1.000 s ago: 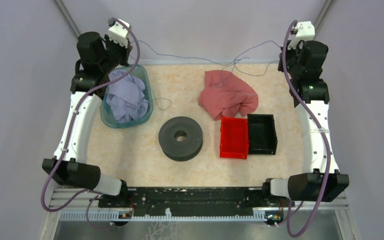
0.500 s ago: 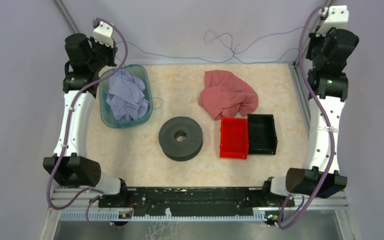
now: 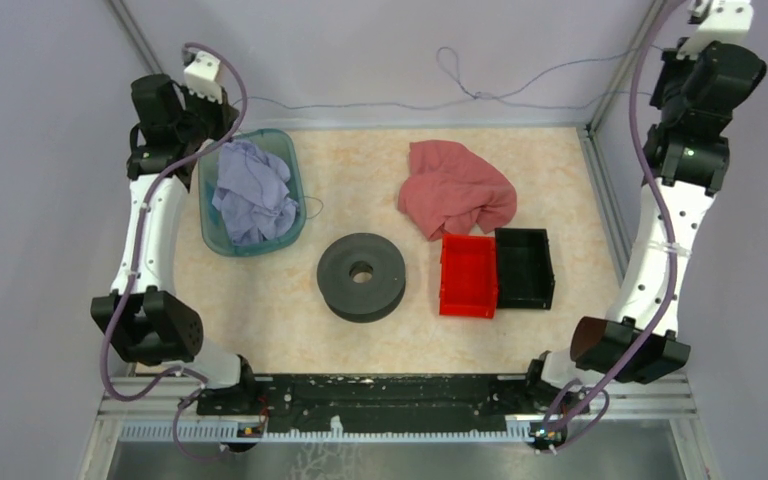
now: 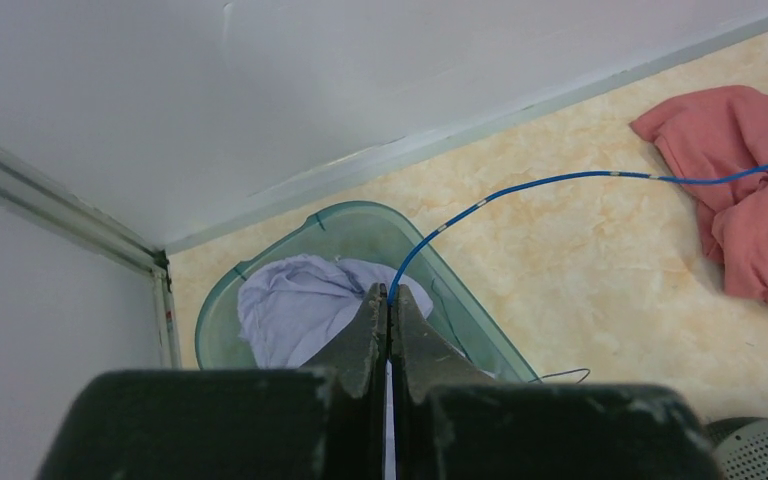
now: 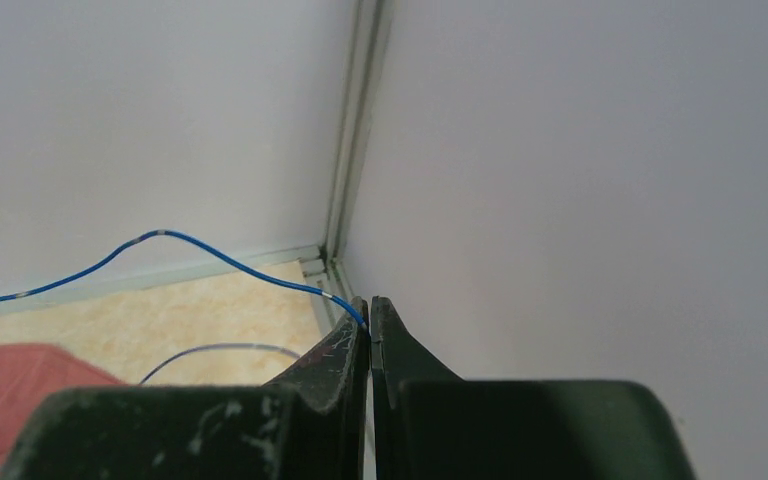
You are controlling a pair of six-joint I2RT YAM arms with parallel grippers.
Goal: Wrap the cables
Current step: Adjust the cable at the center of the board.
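Note:
One thin blue cable [image 3: 380, 104] hangs stretched along the back wall, with a small loop [image 3: 449, 62] near its middle. My left gripper [image 3: 228, 104] is shut on its left end above the teal basin; in the left wrist view the cable [image 4: 520, 186] leaves the closed fingertips [image 4: 389, 296] towards the pink cloth. My right gripper [image 3: 676, 56] is raised in the back right corner and shut on the other end; in the right wrist view the cable [image 5: 230, 257] enters the tips [image 5: 370, 306]. A short dark wire end [image 3: 311, 208] lies beside the basin.
A black round spool [image 3: 361, 276] lies at the table's middle. The teal basin [image 3: 298, 190] holds a lilac cloth [image 3: 250, 190]. A pink cloth [image 3: 455, 188] lies at the back, with a red bin [image 3: 468, 275] and a black bin [image 3: 525, 268] in front of it. Walls stand close behind both grippers.
Both grippers have moved apart, the right one up into the back right corner. The cable has lifted off the pink cloth and drawn nearly straight.

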